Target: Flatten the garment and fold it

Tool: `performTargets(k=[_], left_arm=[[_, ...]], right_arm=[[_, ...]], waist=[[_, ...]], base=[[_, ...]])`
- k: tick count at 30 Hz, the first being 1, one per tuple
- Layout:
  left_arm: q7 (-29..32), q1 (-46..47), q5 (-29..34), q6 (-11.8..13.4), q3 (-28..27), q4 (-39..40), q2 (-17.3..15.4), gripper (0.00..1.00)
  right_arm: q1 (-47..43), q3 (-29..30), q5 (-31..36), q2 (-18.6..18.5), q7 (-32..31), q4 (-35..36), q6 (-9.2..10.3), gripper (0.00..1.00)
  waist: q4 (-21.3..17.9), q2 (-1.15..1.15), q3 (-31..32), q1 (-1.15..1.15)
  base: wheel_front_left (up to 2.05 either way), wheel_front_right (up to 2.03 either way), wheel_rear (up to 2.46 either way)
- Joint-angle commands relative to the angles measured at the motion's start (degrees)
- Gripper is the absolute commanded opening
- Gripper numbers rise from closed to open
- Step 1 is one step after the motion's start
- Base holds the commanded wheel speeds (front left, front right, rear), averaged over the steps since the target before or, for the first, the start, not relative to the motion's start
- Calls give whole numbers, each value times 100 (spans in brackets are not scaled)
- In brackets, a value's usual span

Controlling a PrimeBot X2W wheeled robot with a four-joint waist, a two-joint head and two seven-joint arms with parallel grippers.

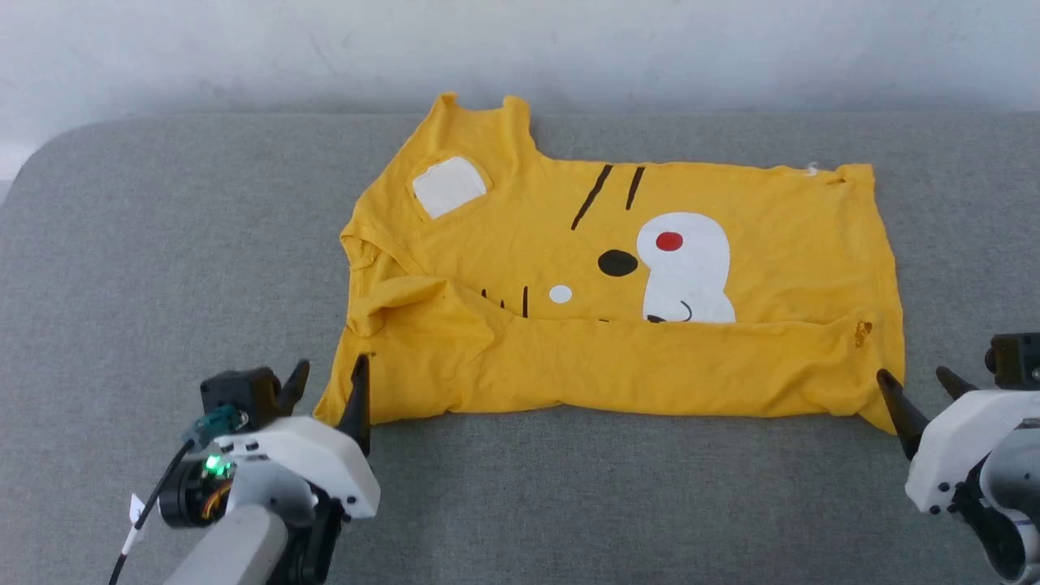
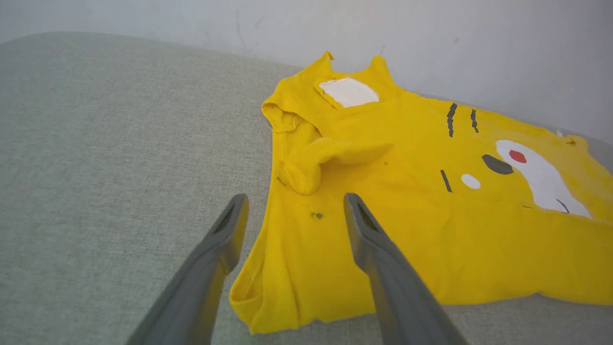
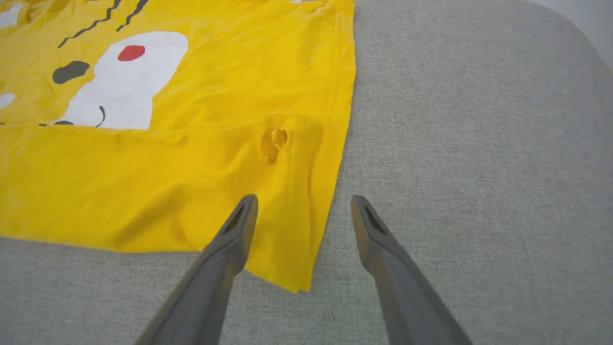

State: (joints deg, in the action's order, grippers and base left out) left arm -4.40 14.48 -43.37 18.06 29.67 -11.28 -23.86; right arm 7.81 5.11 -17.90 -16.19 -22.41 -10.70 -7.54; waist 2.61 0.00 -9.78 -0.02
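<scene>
The mustard-yellow garment [image 1: 617,325] lies sideways on the grey cushion, collar to the left, with a white patch [image 1: 448,186] and a cartoon face print [image 1: 682,268] showing. Its near edge is folded up over the lower part of the print. My left gripper [image 1: 325,382] stands open at the garment's near-left corner [image 2: 268,297], nothing between its fingers. At the near-right corner [image 3: 292,268] my right gripper [image 1: 918,390] is open too, holding nothing. A small hole [image 3: 273,141] sits in the fold just ahead of the right fingers.
The grey cushion [image 1: 162,268] stretches well beyond the garment to left, right and front. A pale wall [image 1: 244,49] runs right behind the cushion's far edge, close to the collar.
</scene>
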Motion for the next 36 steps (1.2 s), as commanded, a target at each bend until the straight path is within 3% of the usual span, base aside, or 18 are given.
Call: performTargets(k=[1, 8, 14, 20, 21, 22, 28, 36], left_arm=[[52, -86, 13, 56, 4, 42, -54, 100], [825, -463, -34, 609, 79, 605, -346, 100], [1103, -418, -47, 902, 21, 538, -433, 100], [1687, -421, -160, 914, 242, 148, -460, 100], [1703, -414, -212, 873, 242, 106, -415, 47], [1695, -403, -245, 822, 249, 65, -378, 0], [1243, -322, -260, 546, 188, 16, -232, 0], [612, -161, -24, 357, 192, 638, -152, 0]], right_arm=[[-60, 40, 56, 87, -31, 70, 5, 100], [-454, 547, 500, 946, -505, 1273, 5, 100], [-577, 616, 612, 1158, -703, 1799, 5, 100], [-536, 686, 653, 1225, -735, 1961, 5, 100], [-528, 699, 668, 1231, -736, 1957, 5, 100], [-521, 701, 682, 1236, -739, 1942, 5, 100], [-398, 752, 844, 1201, -809, 1679, 5, 100], [24, 1115, 1265, 1245, -1088, 776, 5, 100]], waist=[[-29, 0, 60, 2], [-155, 0, -132, 2], [-308, 0, -454, 2], [-408, 0, -650, 2], [-407, 0, -661, 2], [-400, 0, -664, 2], [-266, 0, -519, 2], [44, 0, -471, 2]], base=[[0, 0, 0], [0, 0, 0], [0, 0, 0], [0, 0, 0], [0, 0, 0], [0, 0, 0], [0, 0, 0], [0, 0, 0]])
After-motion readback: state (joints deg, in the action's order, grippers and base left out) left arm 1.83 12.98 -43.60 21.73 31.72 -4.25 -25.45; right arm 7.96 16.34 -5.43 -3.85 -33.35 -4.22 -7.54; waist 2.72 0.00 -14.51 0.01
